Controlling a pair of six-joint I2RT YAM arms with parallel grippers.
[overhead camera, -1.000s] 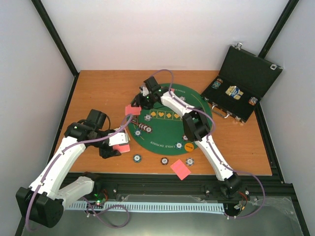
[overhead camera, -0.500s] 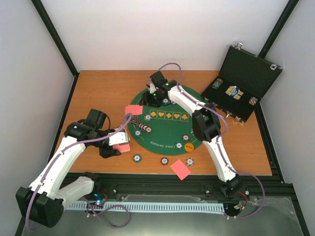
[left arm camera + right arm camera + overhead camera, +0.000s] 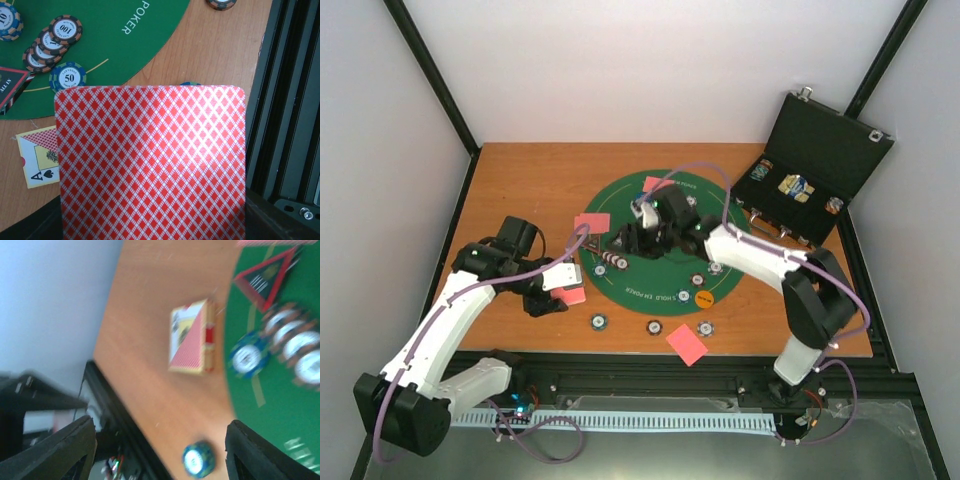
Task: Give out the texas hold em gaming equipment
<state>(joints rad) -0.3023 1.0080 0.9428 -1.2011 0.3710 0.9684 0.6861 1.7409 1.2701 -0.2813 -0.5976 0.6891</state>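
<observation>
On round felt [image 3: 100, 45], striped chips [image 3: 65, 31].

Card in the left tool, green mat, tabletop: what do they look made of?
Card: coated paper or plastic, glossy; glare streaks its red lattice back.
Green mat: probably felt or similar cloth, matte, no shine, white print.
Tabletop: wood or wood-look laminate, satin, faint grain visible.

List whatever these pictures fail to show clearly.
- Left wrist view: the held cards cover the lower middle of the frame, hiding the left gripper and the table under them.
- Right wrist view: blur makes the chips on the mat unreadable.
- Top view: the contents of the case are too small to identify.
</observation>
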